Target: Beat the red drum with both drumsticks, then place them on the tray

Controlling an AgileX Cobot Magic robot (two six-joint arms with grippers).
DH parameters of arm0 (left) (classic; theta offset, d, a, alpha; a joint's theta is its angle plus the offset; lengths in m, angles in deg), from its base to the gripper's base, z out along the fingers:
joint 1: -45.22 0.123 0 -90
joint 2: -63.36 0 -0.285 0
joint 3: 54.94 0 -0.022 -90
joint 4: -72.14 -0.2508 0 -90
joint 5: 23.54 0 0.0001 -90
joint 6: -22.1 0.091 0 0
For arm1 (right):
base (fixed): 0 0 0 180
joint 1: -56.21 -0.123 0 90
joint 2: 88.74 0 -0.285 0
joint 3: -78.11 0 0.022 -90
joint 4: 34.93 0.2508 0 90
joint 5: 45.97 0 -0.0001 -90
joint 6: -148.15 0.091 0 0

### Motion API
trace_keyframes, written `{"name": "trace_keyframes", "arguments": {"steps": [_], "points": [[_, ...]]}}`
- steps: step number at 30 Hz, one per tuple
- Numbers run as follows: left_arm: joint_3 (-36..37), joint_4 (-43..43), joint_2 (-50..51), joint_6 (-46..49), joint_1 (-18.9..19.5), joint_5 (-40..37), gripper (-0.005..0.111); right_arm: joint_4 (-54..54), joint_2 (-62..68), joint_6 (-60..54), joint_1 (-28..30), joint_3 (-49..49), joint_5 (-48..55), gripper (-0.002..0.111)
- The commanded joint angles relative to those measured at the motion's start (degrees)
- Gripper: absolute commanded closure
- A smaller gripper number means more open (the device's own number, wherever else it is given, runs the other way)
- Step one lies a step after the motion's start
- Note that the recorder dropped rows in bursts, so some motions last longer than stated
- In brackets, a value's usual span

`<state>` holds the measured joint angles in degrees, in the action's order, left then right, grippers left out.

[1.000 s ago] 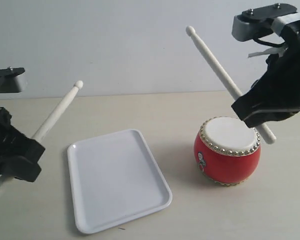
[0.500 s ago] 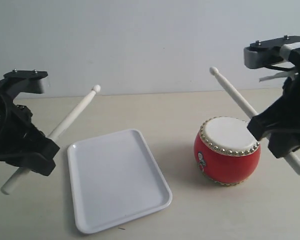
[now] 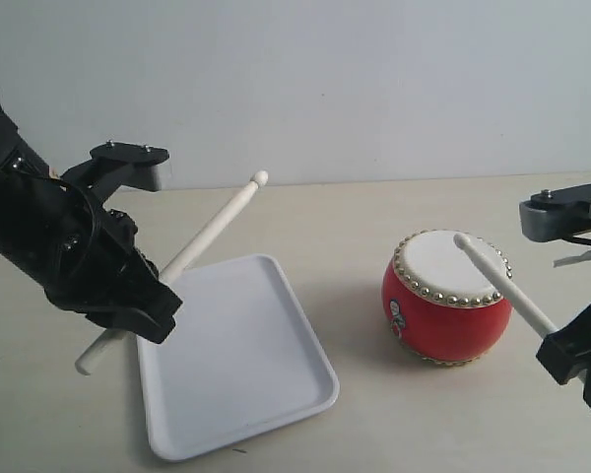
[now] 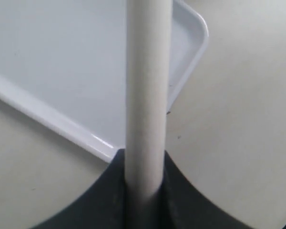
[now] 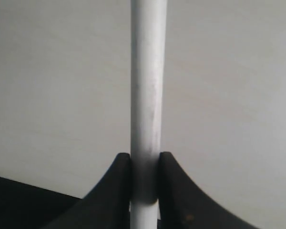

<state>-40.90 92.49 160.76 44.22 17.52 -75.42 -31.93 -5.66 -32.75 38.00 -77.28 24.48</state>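
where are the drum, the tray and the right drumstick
drum (image 3: 443, 325), exterior view, red side wall
tray (image 3: 236, 355), exterior view, bare floor
right drumstick (image 3: 502, 284), exterior view, middle of shaft

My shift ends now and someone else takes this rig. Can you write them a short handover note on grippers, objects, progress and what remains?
Left gripper: shut on the left drumstick, which slants up over the tray, well clear of the red drum.
Right gripper: shut on the right drumstick, tip down at the drum's skin; contact not certain.
Done: both sticks are in hand, and the right one is at the drum.
Left: beat with the left stick if that is not done, then lay both sticks on the tray, which holds nothing yet.
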Motion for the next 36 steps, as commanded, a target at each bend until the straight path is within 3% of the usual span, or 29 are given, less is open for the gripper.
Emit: {"name": "trace_keyframes", "arguments": {"steps": [1, 6, 12, 16, 21, 24, 28, 33, 36], "points": [[-0.28, 3.93, 0.9, 3.0, -0.4, 2.98, 0.107, -1.78, 3.15, 0.01, 0.35, -2.31, -0.49, 0.108], [-0.28, 5.03, 2.93, 4.85, -0.4, 3.71, 0.107, -2.4, 3.54, 0.01, 0.35, -9.06, -0.49, 0.108], [-0.28, 6.52, 4.4, 6.12, -0.4, 4.63, 0.107, -4.05, 11.65, -0.43, 0.35, -1.2, -0.49, 0.108], [-1.3, 6.52, 4.82, 7.31, -0.4, 4.62, 0.107, -5.48, 5.53, -0.43, 0.35, -8.03, -0.49, 0.108], [-12.42, 4.68, 10.57, 7.47, -0.4, -7.08, 0.107, -13.68, -0.06, 0.14, 1.8, -10.62, -0.49, 0.108], [-17.96, 3.76, 14.53, 7.63, -0.7, -14.07, 0.107, -12.04, -1.53, -0.01, 5.57, -9.39, -0.49, 0.108], [-21.84, -0.41, 17.4, 7.63, -4.01, -15.68, 0.107, -10.12, -3.11, -2.42, 9.25, -5.85, -0.49, 0.108], [-26.3, -7.6, 19.93, 5.94, -10.91, -16.37, 0.107, -10.93, -4.89, -2.42, 9.89, -3.11, -0.49, 0.108], [-30.22, -8.13, 22.12, 5.09, -12.83, -16.89, 0.107, -10.93, -5.35, -2.42, 9.89, -3.11, -0.49, 0.108]]}}
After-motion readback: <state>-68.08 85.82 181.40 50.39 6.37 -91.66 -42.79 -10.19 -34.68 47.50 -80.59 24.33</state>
